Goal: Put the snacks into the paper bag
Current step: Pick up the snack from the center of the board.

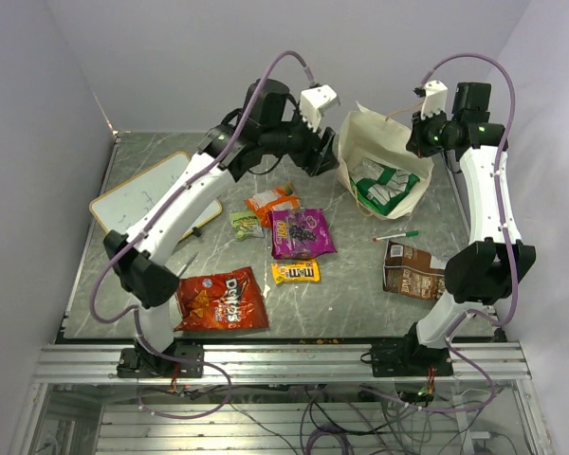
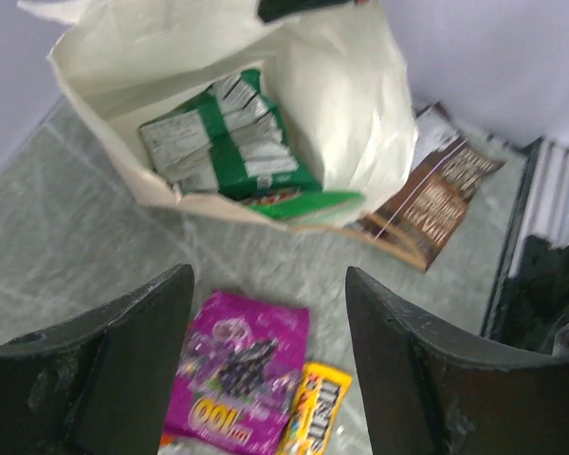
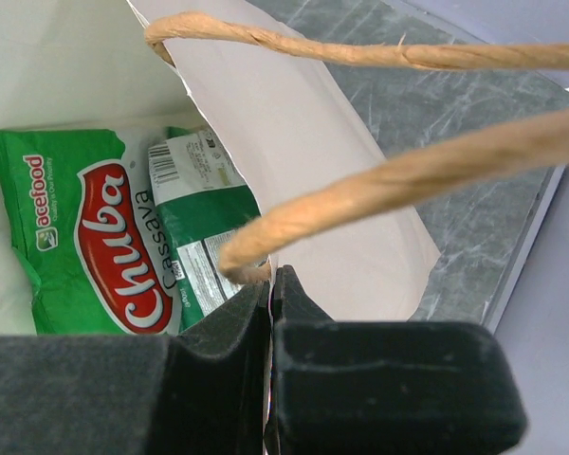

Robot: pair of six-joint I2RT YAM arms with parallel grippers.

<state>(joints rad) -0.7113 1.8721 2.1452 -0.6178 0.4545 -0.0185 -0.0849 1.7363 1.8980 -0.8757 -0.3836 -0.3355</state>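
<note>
The paper bag (image 1: 360,134) stands open at the back of the table, with green-white packets (image 1: 384,185) inside. My right gripper (image 1: 420,138) is shut on the bag's rim (image 3: 303,142) just below a twisted handle (image 3: 360,52); the green Chuba packet (image 3: 85,246) lies below it. My left gripper (image 1: 318,157) is open and empty, hovering left of the bag (image 2: 351,104) and above the purple pouch (image 2: 242,374) and yellow M&M's (image 2: 318,412). On the table lie the purple pouch (image 1: 301,232), M&M's (image 1: 295,272), orange pouch (image 1: 271,202), small green packet (image 1: 246,224), red Doritos bag (image 1: 223,299) and brown pouch (image 1: 414,270).
A white whiteboard (image 1: 147,194) lies at the left of the table. A green-capped marker (image 1: 395,236) lies between the bag and the brown pouch. Walls close in on the left, back and right.
</note>
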